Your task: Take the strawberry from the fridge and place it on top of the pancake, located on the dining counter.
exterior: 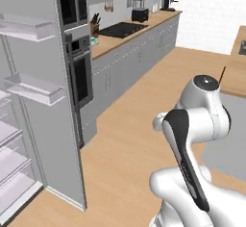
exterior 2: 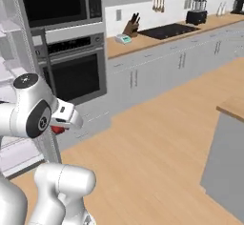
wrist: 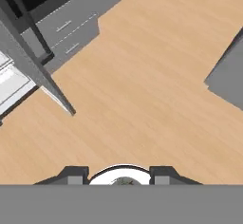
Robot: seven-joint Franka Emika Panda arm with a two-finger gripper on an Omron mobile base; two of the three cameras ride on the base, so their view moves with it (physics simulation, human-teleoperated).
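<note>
Small red strawberry [exterior 2: 57,129] pinched in narrow gripper [exterior 2: 64,124], just outside the open fridge [exterior: 53,139], above bare wooden floor [wrist: 142,85]. Fetching apparently done. Left to do: carrying to the dining counter [exterior 2: 232,107], well apart from fridge, then setting on pancake.

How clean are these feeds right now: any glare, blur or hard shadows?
Left base view: flat, even light, no glare on the fridge door. Right base view: soft overall, the strawberry a small red blur at the pincer. Hand view: sharp wood grain, no hard shadows.
</note>
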